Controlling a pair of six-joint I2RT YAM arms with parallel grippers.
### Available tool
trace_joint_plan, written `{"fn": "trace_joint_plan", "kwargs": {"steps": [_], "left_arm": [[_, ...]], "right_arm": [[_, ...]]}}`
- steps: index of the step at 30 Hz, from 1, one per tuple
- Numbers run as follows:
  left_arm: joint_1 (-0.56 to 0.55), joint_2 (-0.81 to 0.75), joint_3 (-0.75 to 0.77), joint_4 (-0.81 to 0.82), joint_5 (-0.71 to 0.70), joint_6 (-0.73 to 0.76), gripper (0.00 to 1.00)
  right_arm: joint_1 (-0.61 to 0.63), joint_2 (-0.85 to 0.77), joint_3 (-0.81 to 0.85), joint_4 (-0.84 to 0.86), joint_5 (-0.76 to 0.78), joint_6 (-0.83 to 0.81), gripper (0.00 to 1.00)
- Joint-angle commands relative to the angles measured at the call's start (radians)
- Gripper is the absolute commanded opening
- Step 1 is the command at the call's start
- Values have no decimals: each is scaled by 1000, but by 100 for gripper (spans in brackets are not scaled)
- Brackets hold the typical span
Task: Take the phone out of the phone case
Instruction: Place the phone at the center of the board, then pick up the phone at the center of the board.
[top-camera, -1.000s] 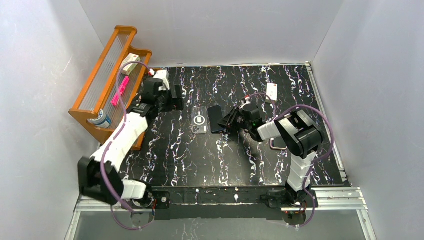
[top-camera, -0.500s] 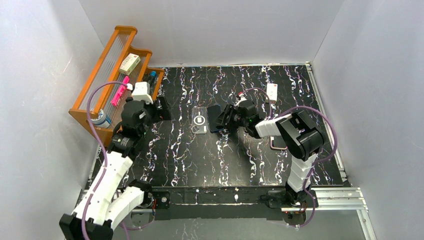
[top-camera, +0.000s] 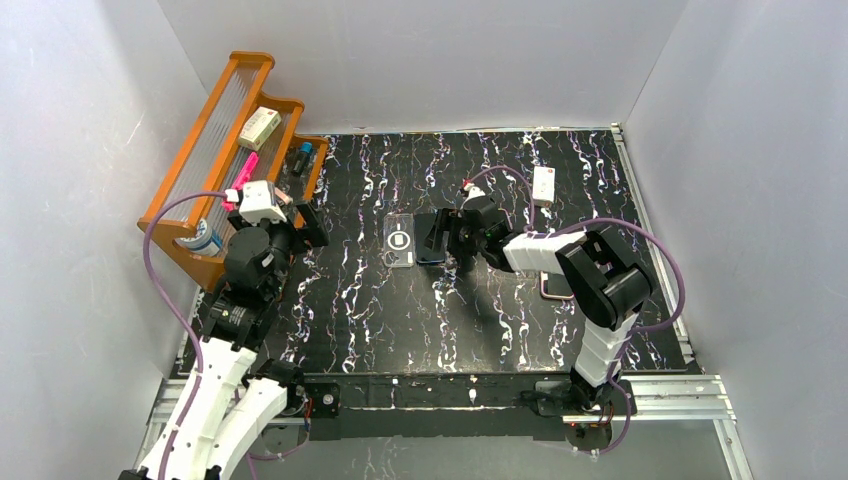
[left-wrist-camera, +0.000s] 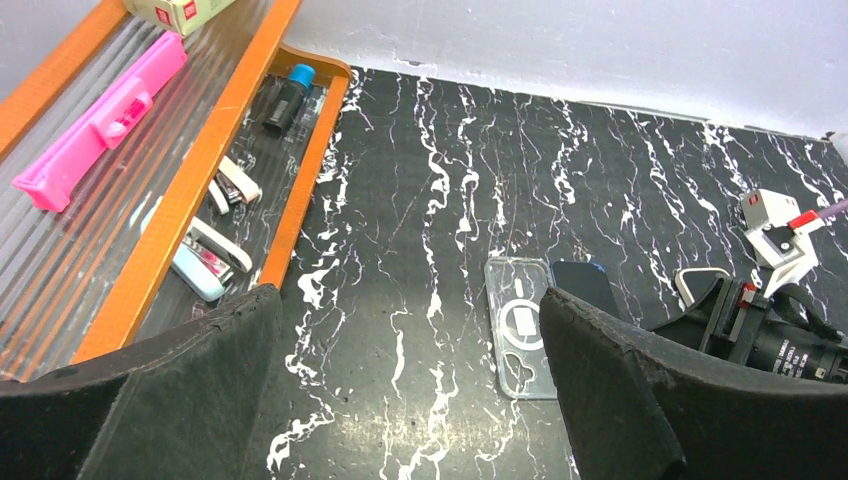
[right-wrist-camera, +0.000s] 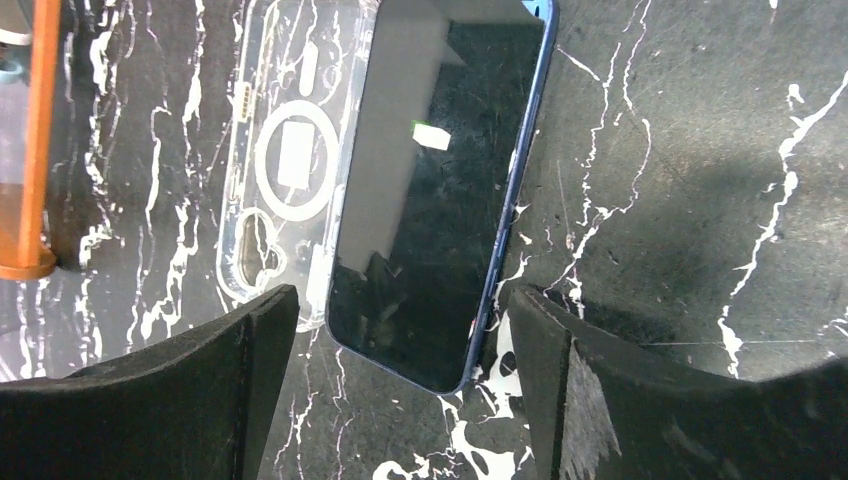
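Note:
The clear phone case (top-camera: 400, 241) lies flat mid-table, empty, its ring and camera cutout showing (right-wrist-camera: 285, 160). The dark phone (top-camera: 432, 237) with a blue rim lies screen-up just right of it (right-wrist-camera: 440, 190), its left edge over the case's right rim. My right gripper (top-camera: 450, 240) is open; its fingers straddle the phone's near corner (right-wrist-camera: 400, 320) without touching it. My left gripper (top-camera: 305, 225) is open and empty, held above the table left of the case (left-wrist-camera: 405, 330). The left wrist view shows the case (left-wrist-camera: 522, 325) and the phone (left-wrist-camera: 585, 283) side by side.
An orange rack (top-camera: 225, 150) along the left wall holds a pink tool (left-wrist-camera: 95, 115), a small box and other small items. A white box (top-camera: 544, 185) lies at the back right. A thin rounded frame (top-camera: 555, 287) lies under the right arm.
My right gripper has opened and let go of the phone, which now lies flat beside the case. My left arm has drawn back toward the near left, still open.

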Motion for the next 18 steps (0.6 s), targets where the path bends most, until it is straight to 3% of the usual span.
{"fn": "trace_joint_plan", "kwargs": {"steps": [1,6,9,18], "left_arm": [[3,-32,-11,14,-52,-9,98],[2,-47,-18,3,-41,-19,98],[3,-58,-21,-11,-39,-31,98],[2,-83,-37,-57,-43,-47,98]], "right_arm": [[9,2,14,-216,102,-72,86],[9,-58,48,-287,163,-176,89],[7,-116,82,-349,236,-279,98],[-85,-171,131,-498,412,-422,99]]}}
